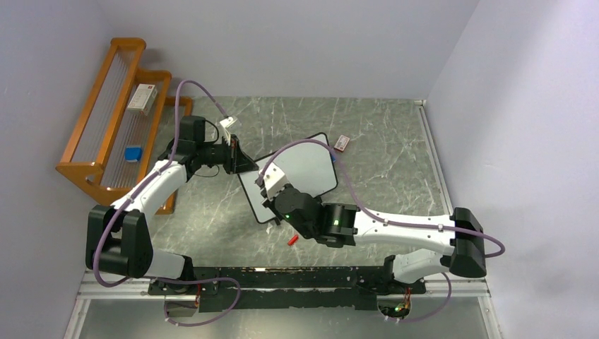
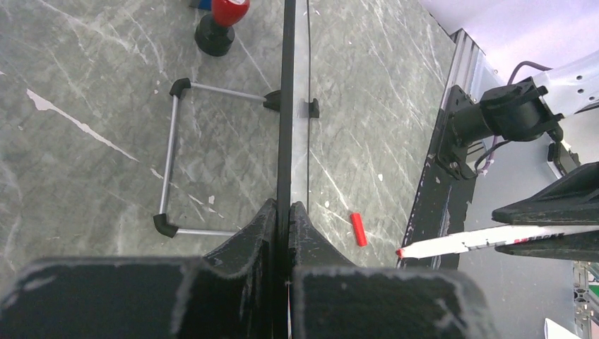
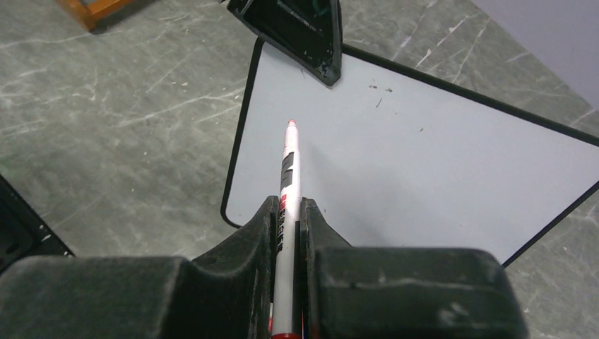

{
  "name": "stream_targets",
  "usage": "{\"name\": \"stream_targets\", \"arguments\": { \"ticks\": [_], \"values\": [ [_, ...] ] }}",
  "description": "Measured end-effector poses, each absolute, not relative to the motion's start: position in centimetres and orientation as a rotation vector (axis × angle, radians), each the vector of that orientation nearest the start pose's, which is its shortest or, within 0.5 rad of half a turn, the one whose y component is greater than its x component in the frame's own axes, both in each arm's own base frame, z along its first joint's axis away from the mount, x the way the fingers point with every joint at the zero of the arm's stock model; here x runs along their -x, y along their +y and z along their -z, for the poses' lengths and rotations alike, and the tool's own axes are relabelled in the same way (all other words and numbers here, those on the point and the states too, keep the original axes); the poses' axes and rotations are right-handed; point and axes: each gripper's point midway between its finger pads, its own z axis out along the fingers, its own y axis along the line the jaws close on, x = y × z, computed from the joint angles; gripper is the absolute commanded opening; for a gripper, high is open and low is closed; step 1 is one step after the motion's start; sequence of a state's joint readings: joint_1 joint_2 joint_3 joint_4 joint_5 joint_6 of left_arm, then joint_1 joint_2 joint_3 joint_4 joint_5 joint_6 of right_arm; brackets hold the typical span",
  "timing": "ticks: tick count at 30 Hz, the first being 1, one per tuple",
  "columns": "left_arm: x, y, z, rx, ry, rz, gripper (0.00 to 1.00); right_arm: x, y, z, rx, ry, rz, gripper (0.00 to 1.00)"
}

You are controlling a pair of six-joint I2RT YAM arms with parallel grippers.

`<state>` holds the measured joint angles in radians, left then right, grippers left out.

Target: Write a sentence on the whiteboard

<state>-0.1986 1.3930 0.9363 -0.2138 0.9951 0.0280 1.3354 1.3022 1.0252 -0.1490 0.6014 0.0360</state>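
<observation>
The whiteboard (image 1: pixel 311 166) stands tilted on its wire stand (image 2: pixel 168 169) in the middle of the table. Its face is white with a few small dark marks (image 3: pixel 381 90). My left gripper (image 1: pixel 244 164) is shut on the board's black frame (image 2: pixel 286 106) at its left edge; the jaws (image 2: pixel 289 208) pinch it edge-on. My right gripper (image 1: pixel 270 185) is shut on a white marker (image 3: pixel 288 176) with a red tip (image 3: pixel 291 123), pointed at the board's (image 3: pixel 424 162) left part. In the left wrist view the marker (image 2: pixel 487 239) tip is apart from the board face.
A red marker cap (image 1: pixel 292 239) lies on the table near the right arm and also shows in the left wrist view (image 2: pixel 359 229). A small white-and-red item (image 1: pixel 342 143) lies behind the board. A wooden rack (image 1: pixel 116 120) stands at the left. A black, red-topped object (image 2: pixel 222 21) stands beyond the stand.
</observation>
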Motion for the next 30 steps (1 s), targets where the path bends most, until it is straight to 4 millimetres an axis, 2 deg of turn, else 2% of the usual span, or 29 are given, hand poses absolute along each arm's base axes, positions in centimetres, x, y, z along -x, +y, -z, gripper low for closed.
{"name": "stream_targets", "arguments": {
  "ticks": [5, 15, 30],
  "values": [
    [-29.1, -21.1, -18.0, -0.769, 1.983, 1.202, 0.05, -19.2, 36.0, -22.7, 0.836, 1.728, -0.283, 0.0],
    [-28.9, -21.4, -17.9, -0.771, 1.988, 1.204, 0.05, -19.8, 36.1, -22.3, 0.82, 1.733, -0.239, 0.0],
    [-29.0, -21.4, -17.9, -0.768, 1.991, 1.201, 0.05, -20.8, 38.2, -21.8, 0.836, 1.735, -0.195, 0.0]
  ]
}}
